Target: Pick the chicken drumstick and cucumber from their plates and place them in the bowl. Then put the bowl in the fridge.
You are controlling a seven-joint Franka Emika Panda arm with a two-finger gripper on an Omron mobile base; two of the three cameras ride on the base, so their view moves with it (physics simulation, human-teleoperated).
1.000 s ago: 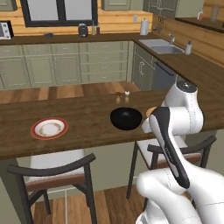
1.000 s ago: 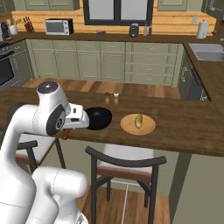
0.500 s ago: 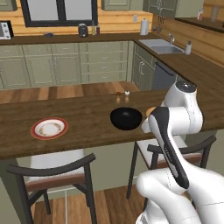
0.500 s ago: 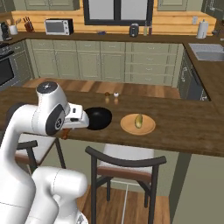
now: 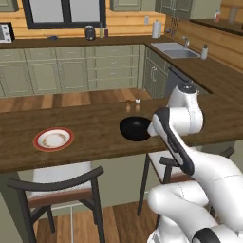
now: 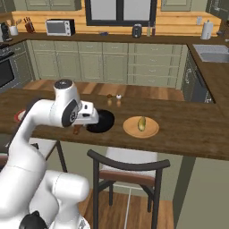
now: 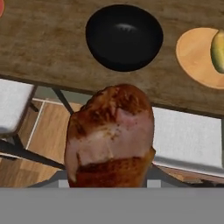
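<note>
From behind the arm we look down over the wooden counter (image 5: pixel 90 137) from left and right, sharing the black bowl (image 6: pixel 102 121); our hand view hangs a little short of it (image 7: pixel 124 37).

Held in the tool, the chicken drumstick (image 7: pixel 111 135) is mottled reddish-brown with pale pink patches. Ahead of it, the bowl (image 7: pixel 124 36) is glossy black on the dark brown wood-grain worktop (image 7: pixel 39 39). Beside the bowl, a yellow-green cucumber (image 7: pixel 217 50) lies on an orange-tan plate (image 7: pixel 194 54).

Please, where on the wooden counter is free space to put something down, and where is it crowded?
Free: the long stretch of counter between the red-rimmed plate and the black bowl. Crowded: bowl, small shakers and the cucumber on its orange plate sit close together.
</note>
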